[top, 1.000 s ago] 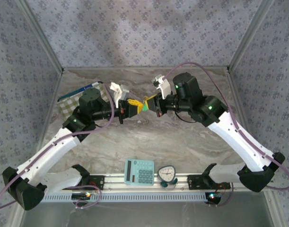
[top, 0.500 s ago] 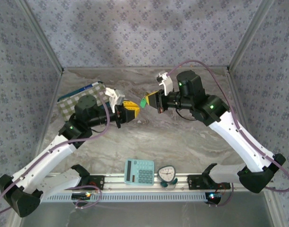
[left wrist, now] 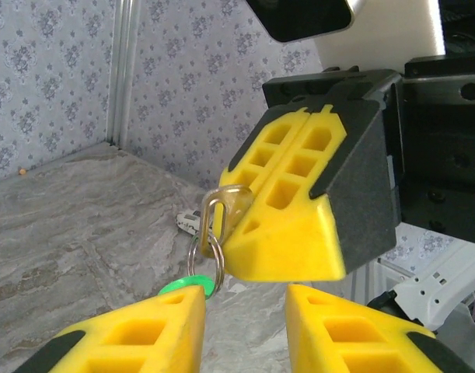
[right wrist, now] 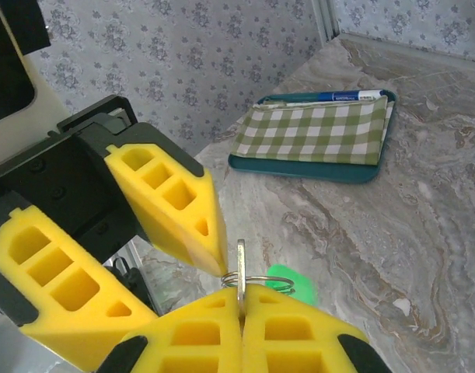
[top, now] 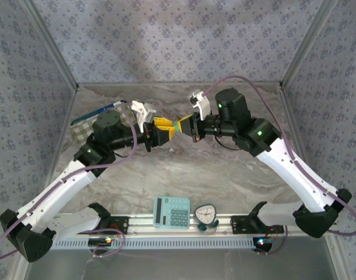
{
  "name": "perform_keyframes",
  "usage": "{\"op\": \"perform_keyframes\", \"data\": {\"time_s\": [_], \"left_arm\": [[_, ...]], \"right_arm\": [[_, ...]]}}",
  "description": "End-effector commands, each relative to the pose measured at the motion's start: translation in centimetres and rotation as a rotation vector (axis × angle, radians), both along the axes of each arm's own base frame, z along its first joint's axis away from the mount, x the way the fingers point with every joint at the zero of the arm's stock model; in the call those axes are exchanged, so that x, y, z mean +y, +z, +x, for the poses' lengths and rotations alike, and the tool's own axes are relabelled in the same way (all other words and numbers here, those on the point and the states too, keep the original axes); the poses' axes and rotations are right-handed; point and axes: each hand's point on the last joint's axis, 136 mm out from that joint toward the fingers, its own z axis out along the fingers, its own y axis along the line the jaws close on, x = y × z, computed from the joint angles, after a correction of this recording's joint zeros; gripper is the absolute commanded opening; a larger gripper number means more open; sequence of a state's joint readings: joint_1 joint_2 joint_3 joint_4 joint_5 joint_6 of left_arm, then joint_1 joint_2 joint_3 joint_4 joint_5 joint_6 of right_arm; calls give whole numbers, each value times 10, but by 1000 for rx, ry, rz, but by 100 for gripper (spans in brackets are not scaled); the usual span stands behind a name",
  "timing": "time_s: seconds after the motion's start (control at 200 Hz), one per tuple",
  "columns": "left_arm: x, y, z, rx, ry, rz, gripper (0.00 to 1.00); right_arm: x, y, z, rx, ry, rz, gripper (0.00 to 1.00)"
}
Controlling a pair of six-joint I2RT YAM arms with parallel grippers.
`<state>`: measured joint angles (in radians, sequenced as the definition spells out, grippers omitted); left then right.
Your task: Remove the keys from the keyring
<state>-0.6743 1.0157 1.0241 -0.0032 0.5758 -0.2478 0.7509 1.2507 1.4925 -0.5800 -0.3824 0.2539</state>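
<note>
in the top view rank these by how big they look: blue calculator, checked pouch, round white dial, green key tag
1. Pale blue calculator
2. Green-and-white checked fabric pouch, partly hidden, so its place against the calculator is unsure
3. Small round white dial
4. Green plastic key tag, clearly smallest

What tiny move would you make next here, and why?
Probably ease the left gripper around the keyring: its jaws stand open with the ring not yet between them, while the right gripper is shut on the key, so the ring needs holding.
</note>
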Motion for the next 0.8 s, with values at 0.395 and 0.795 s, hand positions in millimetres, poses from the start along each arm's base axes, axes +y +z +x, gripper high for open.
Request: {"op": "perform_keyframes", "data": {"time_s": [0.395, 0.795], "left_arm": [[-4, 17, 0, -26, -31, -25, 12], [3, 17, -8, -65, -28, -46, 0]], "right_arm": [[6, 12, -18, -49, 74, 15, 0], [1, 15, -16, 12, 60, 71, 0]]}}
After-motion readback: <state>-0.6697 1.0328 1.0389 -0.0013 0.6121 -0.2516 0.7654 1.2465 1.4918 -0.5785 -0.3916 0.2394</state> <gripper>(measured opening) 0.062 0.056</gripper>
